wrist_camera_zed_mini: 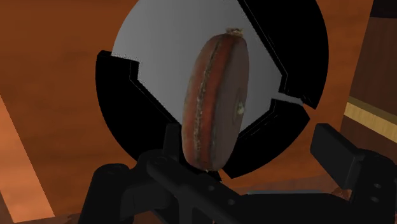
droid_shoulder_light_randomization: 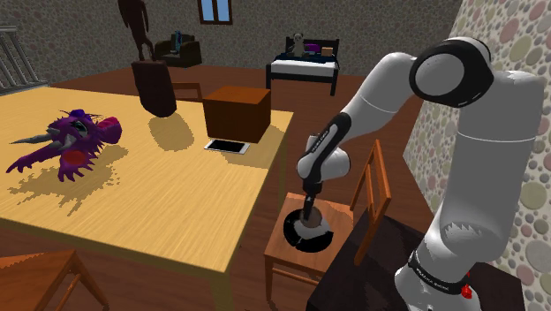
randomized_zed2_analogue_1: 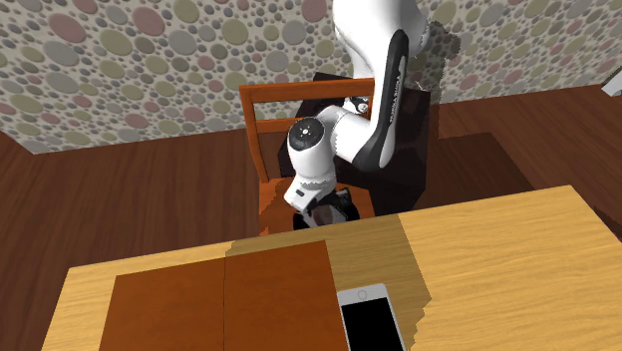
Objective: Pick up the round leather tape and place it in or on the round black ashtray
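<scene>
The round brown leather tape (wrist_camera_zed_mini: pixel 215 102) stands on its edge over the grey bowl of the round black ashtray (wrist_camera_zed_mini: pixel 121 83). The ashtray (droid_shoulder_light_randomization: pixel 292 232) sits on a wooden chair seat (droid_shoulder_light_randomization: pixel 291 261) beside the table. My gripper (wrist_camera_zed_mini: pixel 250 137) is open just above the ashtray: one finger (wrist_camera_zed_mini: pixel 170 137) lies close against the tape's side and the other finger (wrist_camera_zed_mini: pixel 334 149) stands well apart from it. In the shoulder view the gripper (droid_shoulder_light_randomization: pixel 306 215) points straight down into the ashtray. In the second exterior view the gripper (randomized_zed2_analogue_1: pixel 310 211) hangs low over the ashtray (randomized_zed2_analogue_1: pixel 342 207).
The chair's back (randomized_zed2_analogue_1: pixel 299 95) rises behind the arm, and the table edge (droid_shoulder_light_randomization: pixel 252 208) runs close beside the chair. On the table lie a phone (droid_shoulder_light_randomization: pixel 227 146), a brown box (droid_shoulder_light_randomization: pixel 237 113), a dark vase (droid_shoulder_light_randomization: pixel 154 87) and a purple dragon head (droid_shoulder_light_randomization: pixel 71 141).
</scene>
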